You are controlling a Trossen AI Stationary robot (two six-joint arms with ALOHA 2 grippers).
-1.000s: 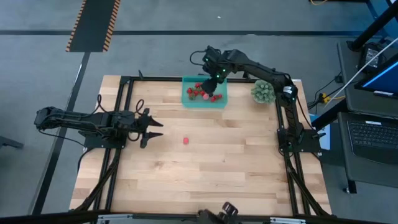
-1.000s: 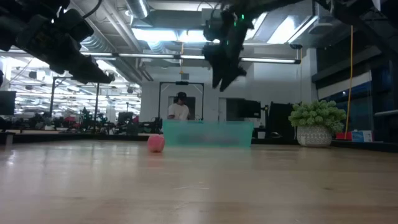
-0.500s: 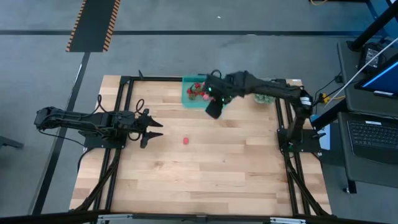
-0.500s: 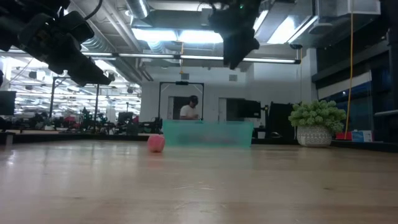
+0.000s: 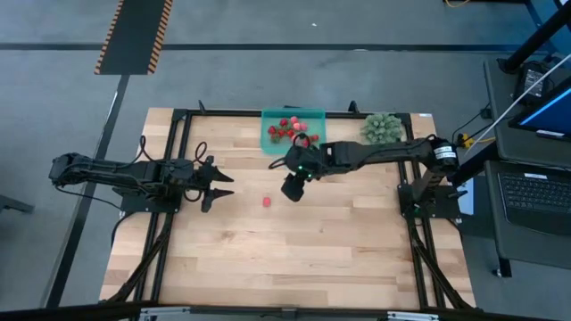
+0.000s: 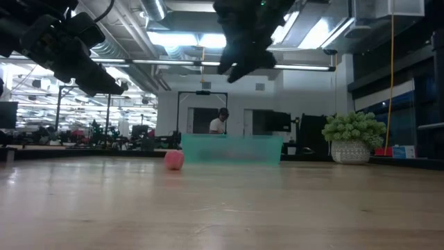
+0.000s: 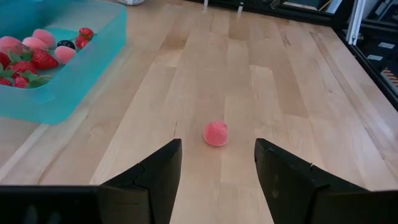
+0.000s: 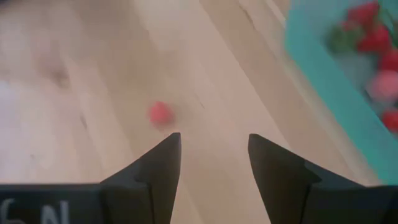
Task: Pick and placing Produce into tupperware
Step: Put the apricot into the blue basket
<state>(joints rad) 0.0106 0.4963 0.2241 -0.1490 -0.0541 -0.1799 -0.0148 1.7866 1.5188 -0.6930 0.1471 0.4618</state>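
Reaching out over the table (image 5: 339, 259), the right gripper (image 5: 292, 188) hangs spread and empty, the teal tupperware (image 5: 268, 147) of berries behind it. The left gripper (image 5: 217, 185) waits, parted, empty. One loose pink berry (image 5: 266, 202) looks light, soft, rollable; pinch its middle gently.

A robotics lab in an open industrial hall: exposed ceiling ducts (image 6: 132, 31), more workbenches (image 6: 76, 135) at left, a laptop (image 5: 533, 192) at right, hazard-striped floor marking (image 5: 134, 36).
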